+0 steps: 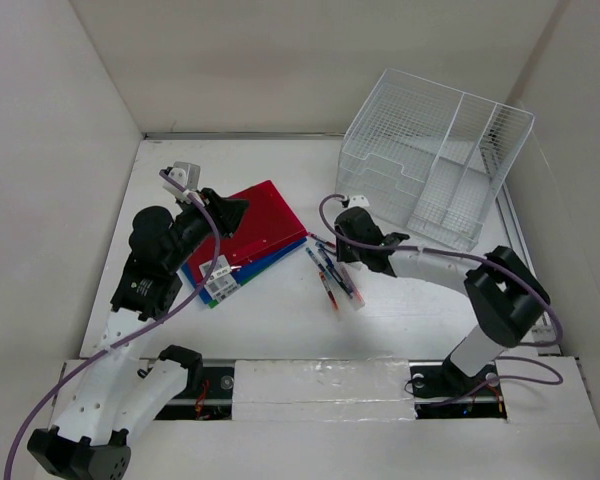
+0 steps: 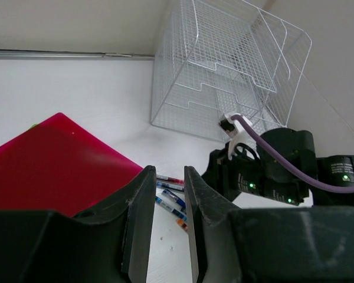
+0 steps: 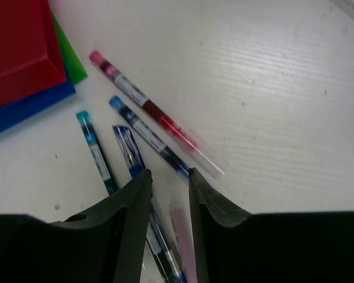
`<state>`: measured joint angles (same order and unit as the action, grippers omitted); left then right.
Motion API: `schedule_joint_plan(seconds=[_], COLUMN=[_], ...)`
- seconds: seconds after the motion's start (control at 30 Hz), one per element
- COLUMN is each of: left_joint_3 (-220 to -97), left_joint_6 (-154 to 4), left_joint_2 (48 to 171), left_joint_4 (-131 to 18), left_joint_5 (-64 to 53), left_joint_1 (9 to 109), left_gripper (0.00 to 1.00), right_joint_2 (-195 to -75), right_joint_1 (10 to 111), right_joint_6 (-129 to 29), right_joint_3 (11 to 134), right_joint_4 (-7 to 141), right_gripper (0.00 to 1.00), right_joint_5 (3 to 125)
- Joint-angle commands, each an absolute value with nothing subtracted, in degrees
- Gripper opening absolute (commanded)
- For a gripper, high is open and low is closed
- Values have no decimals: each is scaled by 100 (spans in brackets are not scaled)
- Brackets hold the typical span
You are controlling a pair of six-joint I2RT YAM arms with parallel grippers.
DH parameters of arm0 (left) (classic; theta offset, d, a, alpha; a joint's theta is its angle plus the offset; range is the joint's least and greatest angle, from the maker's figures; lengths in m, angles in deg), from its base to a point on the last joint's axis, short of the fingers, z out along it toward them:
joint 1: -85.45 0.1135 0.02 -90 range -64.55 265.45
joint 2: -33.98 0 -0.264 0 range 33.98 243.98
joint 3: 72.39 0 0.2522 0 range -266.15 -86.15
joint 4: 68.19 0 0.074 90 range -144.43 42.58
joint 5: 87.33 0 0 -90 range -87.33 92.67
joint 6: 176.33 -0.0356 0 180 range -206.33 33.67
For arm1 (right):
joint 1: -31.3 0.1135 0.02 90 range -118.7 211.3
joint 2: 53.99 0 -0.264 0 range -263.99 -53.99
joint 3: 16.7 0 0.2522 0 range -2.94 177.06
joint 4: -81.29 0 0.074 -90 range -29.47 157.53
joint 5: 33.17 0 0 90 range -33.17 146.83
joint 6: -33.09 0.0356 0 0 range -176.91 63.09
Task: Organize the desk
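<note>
Right gripper [image 3: 170, 177] narrowly open over pens [image 3: 144, 127], empty; left gripper [image 2: 168, 171] likewise, above folder [image 2: 53, 165]; risk: closing pinches 2 pens, scatters others.

Two black-and-white jointed arms [image 1: 440, 265], purple cables [image 2: 265, 145], small green indicator lights [image 2: 344, 177].

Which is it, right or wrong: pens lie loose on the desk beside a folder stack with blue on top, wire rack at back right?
Wrong: the top external view shows the red folder on top, the blue folder beneath. The pens on the desk and the wire rack at back right stand.
</note>
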<state>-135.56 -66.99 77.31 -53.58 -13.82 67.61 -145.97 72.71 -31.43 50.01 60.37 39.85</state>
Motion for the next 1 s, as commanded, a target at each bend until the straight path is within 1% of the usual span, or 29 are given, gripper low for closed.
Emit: schedule_joint_plan(seconds=[0.0, 0.3, 0.33, 0.67, 0.7, 0.73, 0.8, 0.83, 0.87, 0.9, 0.93, 0.97], left_joint_3=[-13537, -13554, -13537, -13554, -13546, -13537, -13537, -13528, -13537, -13528, -13528, -13528], left_joint_6=[-6778, -6769, -6769, -6787, -6787, -6787, -6787, -6787, -6778, -6787, -6787, -6787], left_joint_2=[7644, 7687, 7679, 7678, 7679, 7661, 7652, 7661, 7670, 7670, 7670, 7678], left_joint_4=[-5671, -5636, -5653, -5636, -5636, -5653, -5671, -5654, -5636, -5636, -5662, -5671], left_joint_5=[-1377, -1403, -1412, -1333, -1350, -1368, -1333, -1298, -1298, -1315, -1341, -1368], left_joint_1=[6796, 6796, 6796, 6796, 6796, 6796, 6796, 6796, 6796, 6796, 6796, 6796], left_gripper=[22, 26, 28, 33, 34, 37, 41, 45, 46, 47, 48, 48], right_joint_2=[-14952, -15760, -15813, -16253, -16306, -16393, -16438, -16438, -16429, -16429, -16412, -16368], right_joint_1=[7199, 6927, 6927, 6874, 6874, 6874, 6874, 6874, 6874, 6874, 6822, 6821], right_joint_6=[-3397, -3607, -3643, -3608, -3625, -3625, -3626, -3591, -3582, -3582, -3538, -3529], right_joint_3=[5498, 6122, 6192, 6368, 6429, 6552, 6605, 6606, 6580, 6571, 6553, 6518], right_joint_4=[6402, 6630, 6526, 6577, 6542, 6472, 6419, 6410, 6419, 6402, 6367, 6358], right_gripper=[38, 45, 45, 45, 45, 45, 44, 41, 38, 35, 29, 26], right_joint_5=[3995, 4223, 4258, 4443, 4469, 4444, 4278, 4189, 4110, 3953, 3899, 3820])
